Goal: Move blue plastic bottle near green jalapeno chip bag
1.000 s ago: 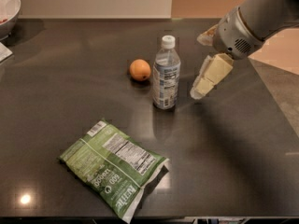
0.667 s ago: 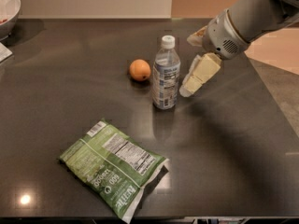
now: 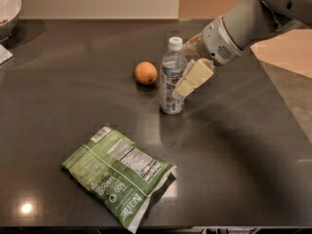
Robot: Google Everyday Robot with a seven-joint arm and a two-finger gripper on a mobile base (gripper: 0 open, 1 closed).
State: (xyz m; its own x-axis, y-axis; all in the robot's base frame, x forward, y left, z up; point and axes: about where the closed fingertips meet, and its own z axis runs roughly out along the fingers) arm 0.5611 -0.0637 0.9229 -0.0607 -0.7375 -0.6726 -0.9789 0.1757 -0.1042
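Observation:
The blue plastic bottle (image 3: 170, 79) stands upright near the middle of the dark table, with a white cap and a blue-and-white label. The green jalapeno chip bag (image 3: 119, 174) lies flat near the front edge, to the front left of the bottle and well apart from it. My gripper (image 3: 185, 66) is at the bottle's right side and open. Its near cream finger (image 3: 195, 77) overlaps the bottle's right edge. The far finger shows just behind the bottle at shoulder height. The bottle stands on the table.
A round orange fruit (image 3: 146, 73) sits just left of the bottle. A bowl (image 3: 7, 9) stands at the far left corner. The dark table (image 3: 243, 145) ends at the right and front edges, with floor beyond on the right.
My gripper has moved left, from a gap to the right of the bottle up to its side. The bottle, fruit and bag have not moved.

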